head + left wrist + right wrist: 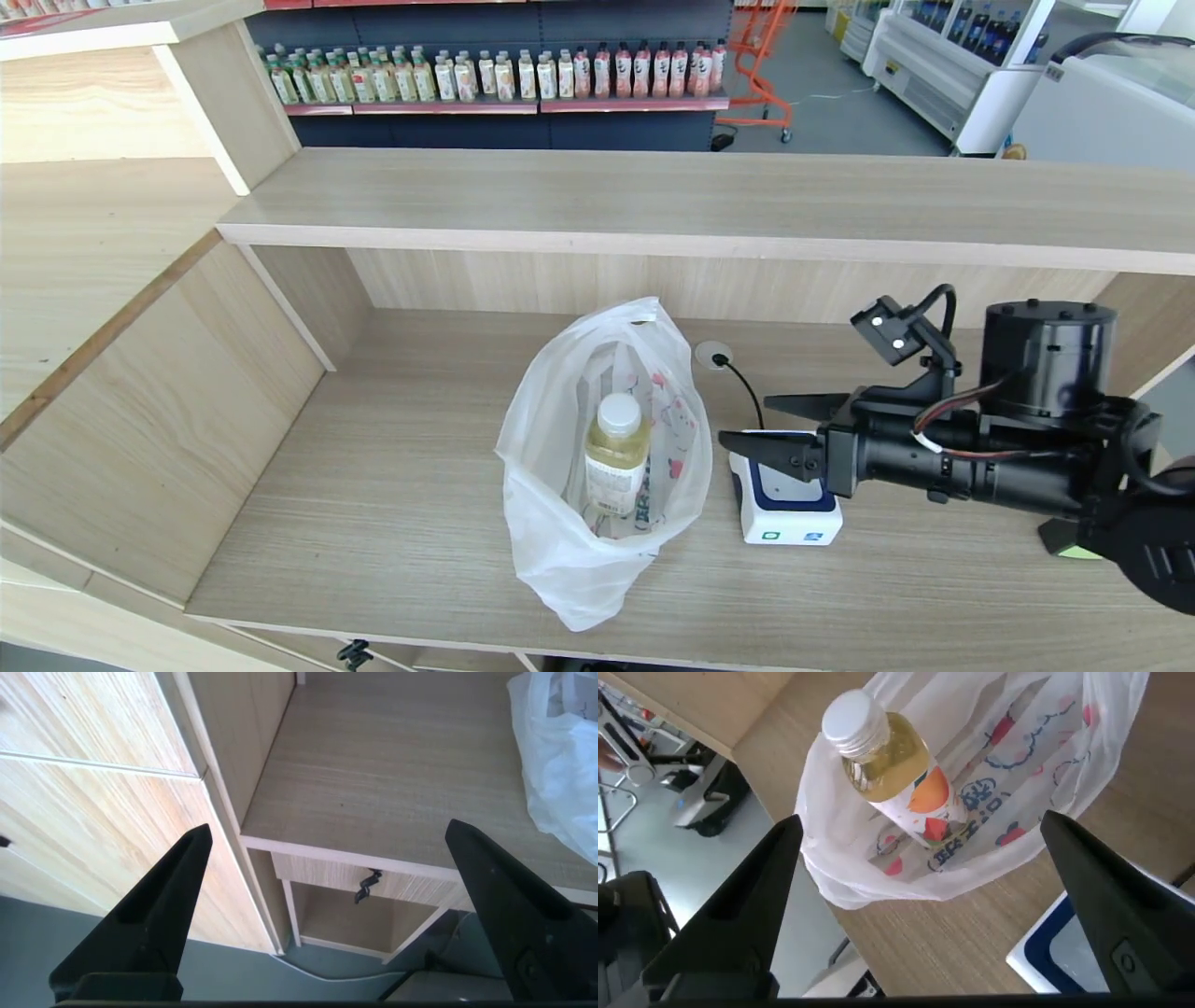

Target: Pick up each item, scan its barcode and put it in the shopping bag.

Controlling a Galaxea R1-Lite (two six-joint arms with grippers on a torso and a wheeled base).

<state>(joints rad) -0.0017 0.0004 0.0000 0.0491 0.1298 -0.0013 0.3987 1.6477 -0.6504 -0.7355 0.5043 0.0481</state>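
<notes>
1. Bottle of pale yellow drink with a white cap is standing upright inside the shopping bag.
2. The shopping bag, thin white plastic with a printed pattern, is sitting on the wooden counter with its mouth gaping wide towards the camera.
3. In the right wrist view, the bottle is leaning against the bag's printed inner wall.
4. A white and blue scanner is resting on the counter just beside the bag, on the robot's right, with a black cable running from it towards a round hole in the counter.
5. The right gripper is hovering over the scanner, pointing at the bag, with its jaws spread wide and gripping nothing; its own camera is looking down between them at the bottle.
6. The left gripper is hanging off the counter's near edge, well apart from the bag, with its jaws also spread and empty.
7. Behind the counter, rows of drink bottles are lining a store shelf.
</notes>
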